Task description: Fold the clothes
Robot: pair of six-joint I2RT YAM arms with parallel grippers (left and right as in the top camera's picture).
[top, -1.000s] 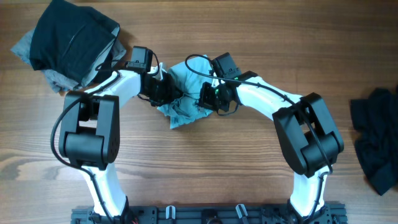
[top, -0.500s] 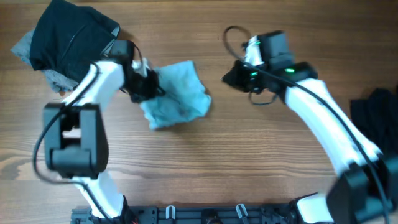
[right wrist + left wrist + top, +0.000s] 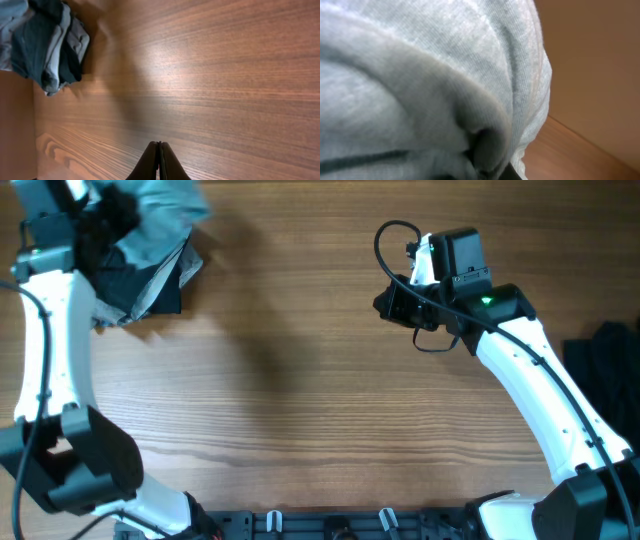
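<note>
The pale blue T-shirt (image 3: 165, 215) is bunched up at the far left corner, hanging from my left gripper (image 3: 110, 220) just over a pile of black and grey garments (image 3: 150, 280). In the left wrist view the pale cloth (image 3: 445, 75) fills about the left two thirds of the frame and hides the fingers. My right gripper (image 3: 388, 305) is shut and empty above the bare wood at the far middle-right; its closed fingertips (image 3: 159, 152) show in the right wrist view. The pile also shows there (image 3: 45, 45) at the top left.
Another black garment (image 3: 610, 380) lies crumpled at the right edge of the wooden table (image 3: 300, 400). A black cable loops above the right wrist (image 3: 395, 240).
My left gripper has carried the pale blue T-shirt from the middle-left of the table to the far left corner, over the black and grey pile. The right arm has lifted away from the table.
</note>
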